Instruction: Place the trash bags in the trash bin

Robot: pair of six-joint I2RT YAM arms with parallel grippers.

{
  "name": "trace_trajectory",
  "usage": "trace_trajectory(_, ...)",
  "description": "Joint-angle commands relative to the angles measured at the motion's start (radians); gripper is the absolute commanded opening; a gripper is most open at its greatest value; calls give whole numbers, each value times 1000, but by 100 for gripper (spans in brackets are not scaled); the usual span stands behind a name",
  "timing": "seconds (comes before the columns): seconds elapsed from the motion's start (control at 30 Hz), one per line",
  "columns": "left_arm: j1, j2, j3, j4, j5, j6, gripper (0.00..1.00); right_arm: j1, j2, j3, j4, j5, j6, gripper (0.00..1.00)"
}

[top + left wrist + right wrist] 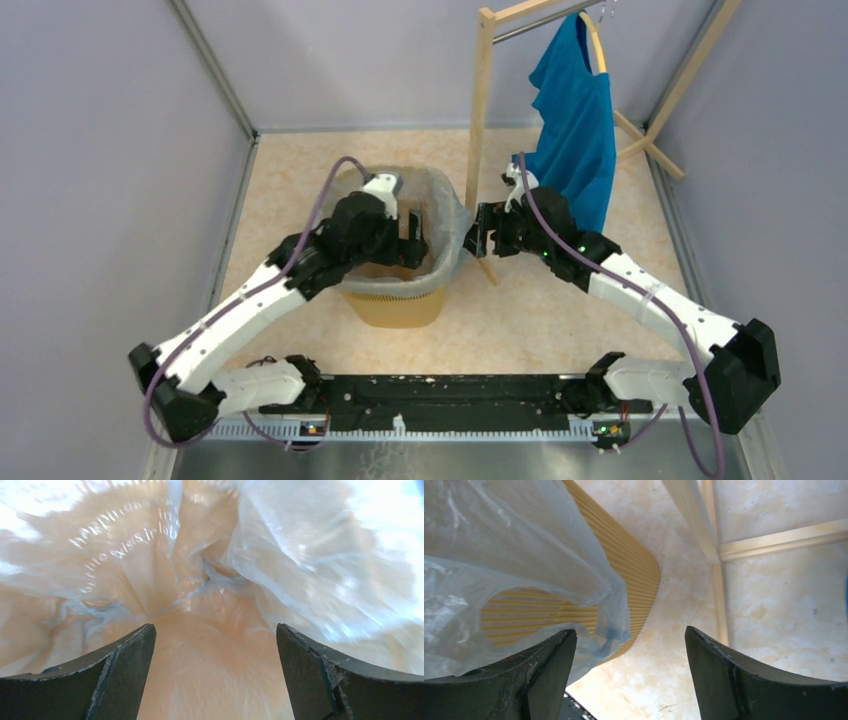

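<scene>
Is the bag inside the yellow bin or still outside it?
Inside. The trash bag lines the trash bin, its top draped over the rim, and the left wrist view shows film all around.

Both our arms reach forward and inward, jaws spread.
Our left arm [250, 310] stretches diagonally from its base and dips at the wrist, the left gripper [215, 635] pointing down with jaws wide and nothing between them. Our right arm [640, 290] angles in from the right, the right gripper [630, 637] facing the other, jaws likewise apart.
</scene>
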Motion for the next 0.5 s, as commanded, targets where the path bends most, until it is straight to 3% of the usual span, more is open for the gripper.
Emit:
trace_trajectory(0.0,-3,-196,33,9,-39,27,98,-12,-32,14,-46,89,-90,80)
trace_trajectory(0.17,-3,-309,63,12,-30,21,98,-11,-55,19,-109,205,-170,80)
trace_trajectory(0.47,-3,-417,109,-67,-182,23,98,25,-30,-4,-78,162,-134,80)
